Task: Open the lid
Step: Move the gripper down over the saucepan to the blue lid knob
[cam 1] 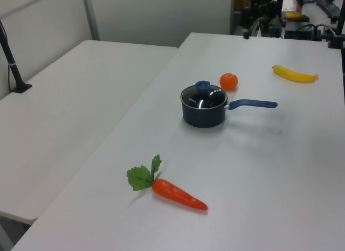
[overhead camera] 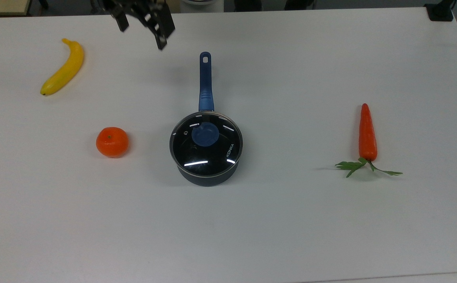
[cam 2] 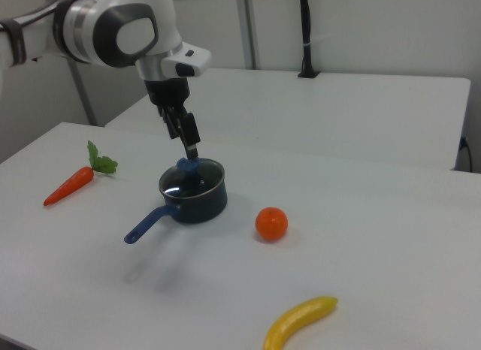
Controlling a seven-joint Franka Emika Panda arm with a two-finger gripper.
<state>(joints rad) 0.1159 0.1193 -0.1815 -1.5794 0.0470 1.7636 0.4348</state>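
The round glass lid (overhead camera: 209, 155) with its blue knob (overhead camera: 205, 135) sits closed on the dark blue saucepan (overhead camera: 205, 82) at mid-table; it also shows in the left view (cam 1: 204, 98) and the right view (cam 2: 192, 181). My gripper (overhead camera: 142, 33) hangs in the air near the table's far edge in the top view, up and to the left of the pan handle's tip. Its fingers stand apart with nothing between them. In the right view the gripper (cam 2: 184, 140) hovers above the pan, clear of the lid.
A banana (overhead camera: 63, 67) lies at the top view's far left and an orange (overhead camera: 112, 142) sits left of the pan. A carrot (overhead camera: 367, 133) with green leaves lies to the right. A second table (cam 1: 70, 100) stands beside this one.
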